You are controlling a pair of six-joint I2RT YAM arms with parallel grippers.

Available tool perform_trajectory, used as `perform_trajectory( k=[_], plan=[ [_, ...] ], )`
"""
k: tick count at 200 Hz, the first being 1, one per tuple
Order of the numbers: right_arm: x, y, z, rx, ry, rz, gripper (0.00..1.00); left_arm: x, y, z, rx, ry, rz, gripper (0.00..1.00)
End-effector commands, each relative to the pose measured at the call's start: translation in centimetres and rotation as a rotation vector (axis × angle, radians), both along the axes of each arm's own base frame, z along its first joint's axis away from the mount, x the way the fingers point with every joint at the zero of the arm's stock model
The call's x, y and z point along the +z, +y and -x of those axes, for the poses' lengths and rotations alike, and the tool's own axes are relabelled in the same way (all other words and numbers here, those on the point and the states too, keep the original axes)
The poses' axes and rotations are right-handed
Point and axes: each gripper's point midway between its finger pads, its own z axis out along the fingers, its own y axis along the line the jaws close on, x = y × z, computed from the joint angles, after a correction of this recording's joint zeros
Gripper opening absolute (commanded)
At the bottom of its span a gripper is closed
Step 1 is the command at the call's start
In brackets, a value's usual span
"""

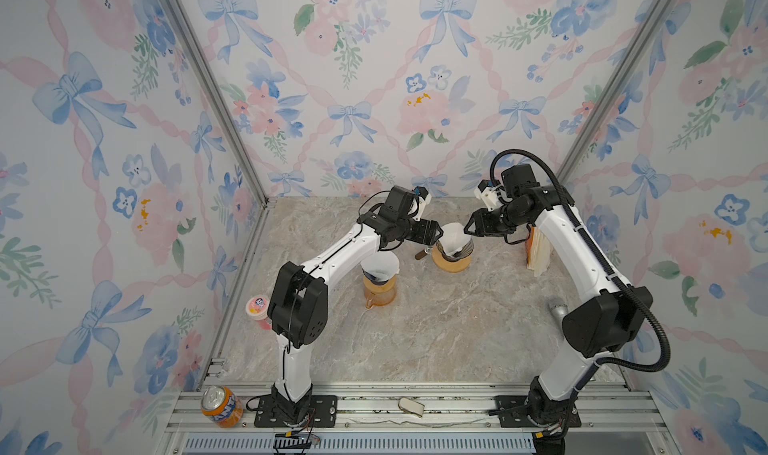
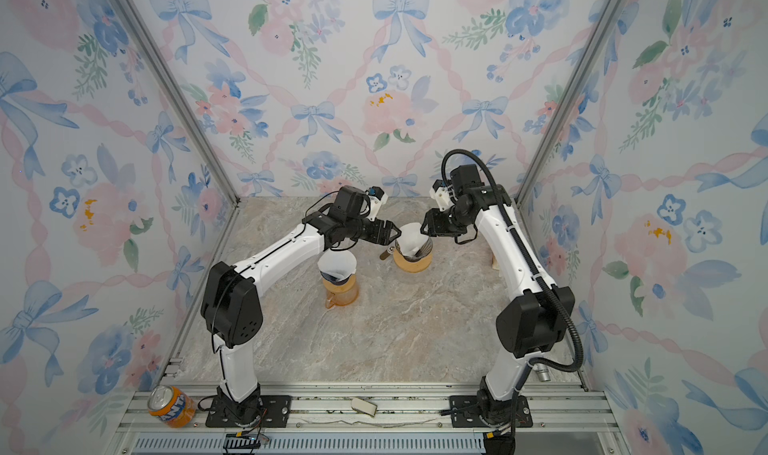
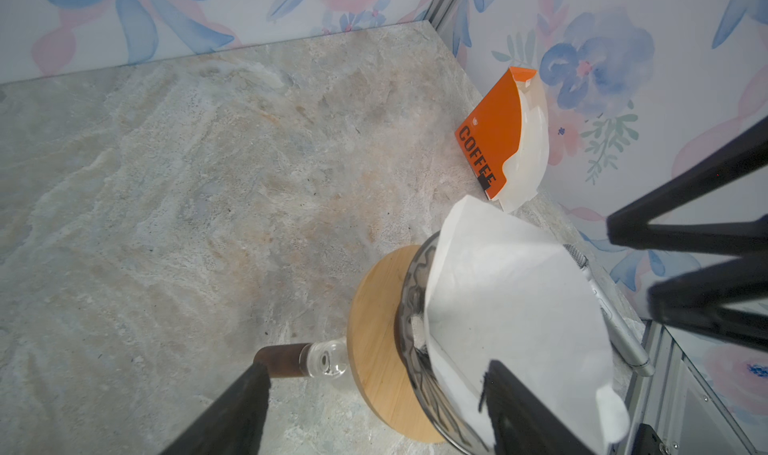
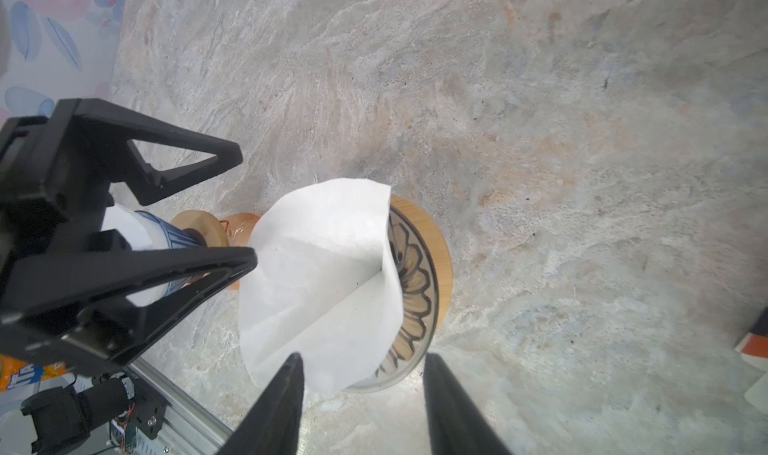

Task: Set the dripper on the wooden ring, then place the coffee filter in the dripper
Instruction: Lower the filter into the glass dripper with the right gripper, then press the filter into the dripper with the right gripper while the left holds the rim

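Note:
The glass dripper point(image 1: 451, 261) point(image 2: 411, 261) stands on its round wooden base point(image 3: 374, 328) near the back of the table. A white paper coffee filter point(image 1: 452, 233) point(image 3: 511, 290) point(image 4: 324, 274) sits in it, lopsided and rising well above the rim. My left gripper point(image 1: 438, 230) point(image 3: 376, 367) is open at the dripper's left side; in the left wrist view one finger is by the brown handle point(image 3: 282, 357) and the other overlaps the filter. My right gripper point(image 1: 467, 228) point(image 4: 362, 357) is open at the right side, and the filter's edge and the glass rim lie between its fingers.
A second dripper with a filter sits on an orange carafe point(image 1: 379, 284) point(image 2: 338, 284) left of centre. An orange "COFFEE" filter pack point(image 3: 494, 132) point(image 1: 538, 249) leans at the right wall. A silver tool point(image 3: 615, 320) lies nearby. A soda can point(image 1: 221, 406) and pink cup point(image 1: 258, 309) sit front left.

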Motion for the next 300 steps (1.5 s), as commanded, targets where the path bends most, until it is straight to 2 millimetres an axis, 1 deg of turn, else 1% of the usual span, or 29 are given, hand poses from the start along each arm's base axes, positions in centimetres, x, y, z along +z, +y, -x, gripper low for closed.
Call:
perform_trajectory(
  k=[1,25,37,78,97,130,163,201,240,265,300],
  plan=[
    [-1.2,-0.1,-1.2,-0.058,0.014,0.018,0.49,0.7,-0.5,-0.8,-0.019,-0.035,-0.001,0.82],
    [-1.9,0.2,-1.4,-0.059,0.043,0.029,0.48,0.6,-1.0,-1.2,-0.027,-0.035,0.007,0.82],
    [-2.6,0.3,-1.4,-0.062,0.064,0.042,0.48,0.5,-1.2,-1.4,-0.030,-0.034,0.009,0.80],
    [-4.6,-0.1,-1.3,-0.074,0.126,0.108,0.47,-1.1,-1.5,-1.5,-0.040,0.002,0.004,0.78],
    [-5.1,0.0,-1.1,-0.068,0.136,0.136,0.46,-1.8,-1.5,-1.5,-0.039,0.016,-0.001,0.77],
    [-6.0,-0.5,-0.7,-0.061,0.157,0.202,0.46,-2.2,-1.5,-1.3,-0.038,0.034,0.000,0.76],
    [-6.8,-0.4,-0.5,-0.058,0.173,0.215,0.46,-2.7,-1.5,-1.1,-0.042,0.050,0.002,0.76],
    [-7.6,-0.8,-0.4,-0.068,0.176,0.243,0.45,-3.2,-1.4,-0.6,-0.050,0.067,0.000,0.76],
    [-8.2,-0.1,-0.3,-0.055,0.166,0.232,0.45,-3.9,-1.3,-0.3,-0.050,0.081,-0.010,0.76],
    [-8.6,0.1,-0.4,-0.052,0.174,0.239,0.45,-3.8,-1.2,-0.3,-0.050,0.078,-0.011,0.77],
    [-9.1,-0.1,-0.6,-0.058,0.171,0.265,0.44,-3.1,-1.1,-0.4,-0.047,0.068,-0.003,0.78]
  ],
)
